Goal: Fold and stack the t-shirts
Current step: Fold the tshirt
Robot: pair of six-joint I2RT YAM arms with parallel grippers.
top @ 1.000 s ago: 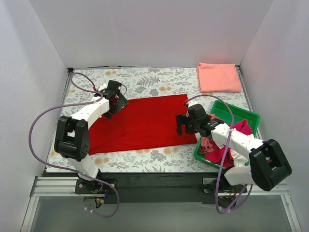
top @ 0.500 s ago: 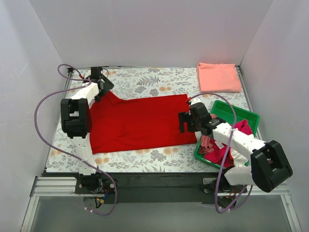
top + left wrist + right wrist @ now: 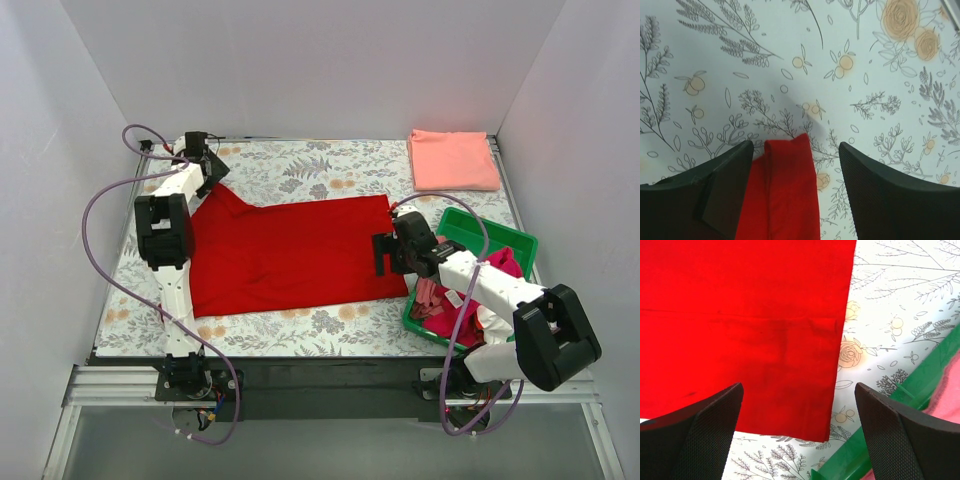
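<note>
The red t-shirt (image 3: 290,255) lies flat on the floral table cover (image 3: 300,165), long axis running left to right. Its far-left sleeve (image 3: 790,190) ends between the jaws of the left gripper (image 3: 795,147) — jaws apart, not clamped. The right gripper (image 3: 799,387) hovers wide open over the right hem, beside the green bin (image 3: 500,240). White walls enclose the table; a folded salmon-pink t-shirt (image 3: 455,160) occupies the far-right corner.

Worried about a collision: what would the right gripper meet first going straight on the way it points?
The right gripper would likely land on the red t-shirt near its edge by the green bin; depth is unclear.
</note>
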